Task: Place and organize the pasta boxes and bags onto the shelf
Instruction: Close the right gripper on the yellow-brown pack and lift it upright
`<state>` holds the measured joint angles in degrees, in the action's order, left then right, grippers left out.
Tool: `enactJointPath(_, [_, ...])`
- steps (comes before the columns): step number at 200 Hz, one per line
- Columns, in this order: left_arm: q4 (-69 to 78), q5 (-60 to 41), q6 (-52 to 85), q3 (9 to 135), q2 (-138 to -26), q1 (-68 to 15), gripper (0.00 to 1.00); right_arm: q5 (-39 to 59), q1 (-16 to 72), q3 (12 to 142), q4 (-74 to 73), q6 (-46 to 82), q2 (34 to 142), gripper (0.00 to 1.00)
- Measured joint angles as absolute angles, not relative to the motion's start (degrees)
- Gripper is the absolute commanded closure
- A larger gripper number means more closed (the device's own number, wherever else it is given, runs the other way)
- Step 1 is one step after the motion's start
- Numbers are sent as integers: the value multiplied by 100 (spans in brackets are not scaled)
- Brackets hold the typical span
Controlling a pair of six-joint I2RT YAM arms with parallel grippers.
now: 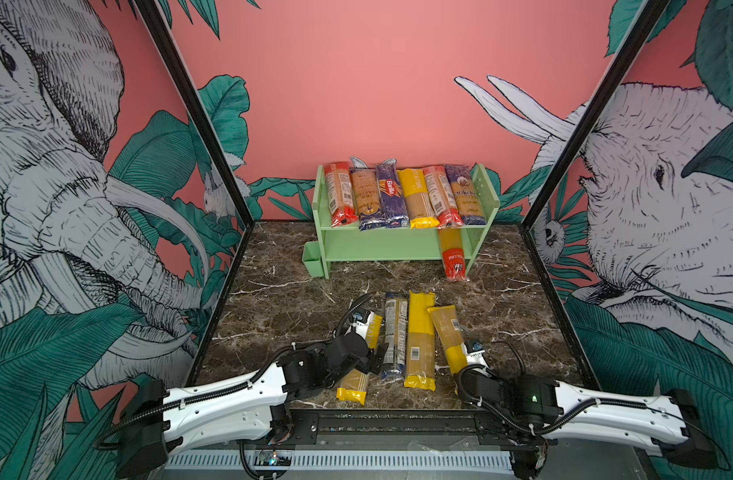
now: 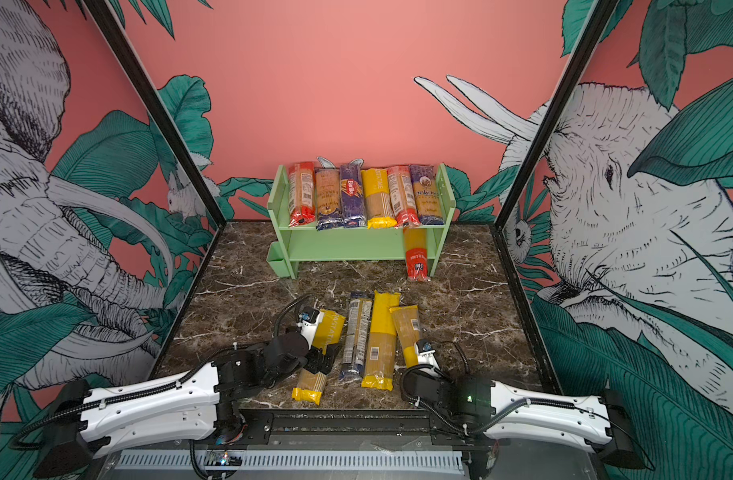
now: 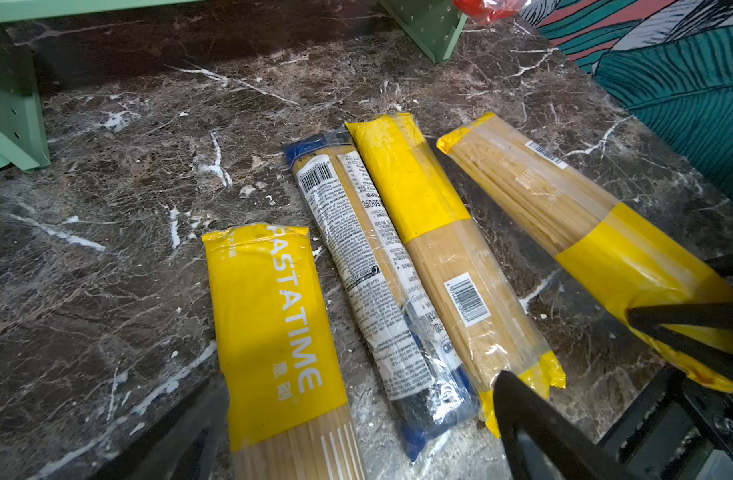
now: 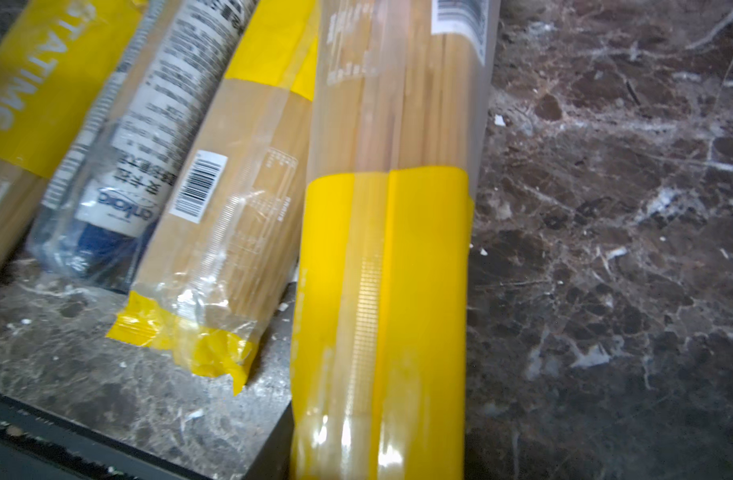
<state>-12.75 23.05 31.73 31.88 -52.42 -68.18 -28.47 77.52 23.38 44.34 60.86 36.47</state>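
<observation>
On the marble desk (image 1: 281, 316) the rightmost yellow-ended pack (image 1: 446, 328), long axis 5 to 11 o'clock, is pinched at its near end by the right claw (image 3: 668, 328); the left claw (image 3: 356, 388) is held spread over the PASTATIME pack (image 3: 273, 324). At 12 o'clock the shelf (image 1: 377, 245) is loaded with six packs (image 1: 414, 195) above, one red-ended pack (image 1: 454, 257) below.

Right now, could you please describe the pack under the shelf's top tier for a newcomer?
Find the pale green shelf at the back. Under its top tier, at the right end, a red-ended pack pokes forward. No other pack shares that level.
</observation>
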Motion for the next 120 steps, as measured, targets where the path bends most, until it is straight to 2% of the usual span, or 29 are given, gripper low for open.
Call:
enactJointPath(58, [-1352, 2344, 3157, 3190, -5157, -6818, 1, -2941, 7754, 3081, 4488, 5481, 3835, 100])
enactJointPath(120, [-1356, 2349, 3105, 3201, -5127, -6818, 1, -3061, 7513, 3970, 4320, 4652, 4600, 100])
